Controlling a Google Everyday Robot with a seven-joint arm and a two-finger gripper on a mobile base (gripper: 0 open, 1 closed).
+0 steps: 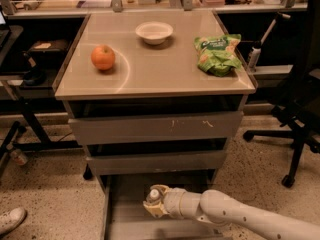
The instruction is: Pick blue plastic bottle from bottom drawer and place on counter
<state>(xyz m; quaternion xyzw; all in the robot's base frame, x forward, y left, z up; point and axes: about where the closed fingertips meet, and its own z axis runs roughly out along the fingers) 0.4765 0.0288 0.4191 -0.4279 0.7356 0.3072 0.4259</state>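
One hand (153, 205) pinches the blue plastic bottle (154, 195) inside the bottom drawer (125, 211).

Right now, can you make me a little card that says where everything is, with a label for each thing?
gripper: low down, inside the open bottom drawer, right at the bottle
blue plastic bottle: in the bottom drawer at the gripper; mostly its white cap shows
bottom drawer: pulled out, lowest of three
counter: holds three things, bottle not yet on it
apple: left side of counter
white bowl: back middle of counter
green snack bag: right side of counter
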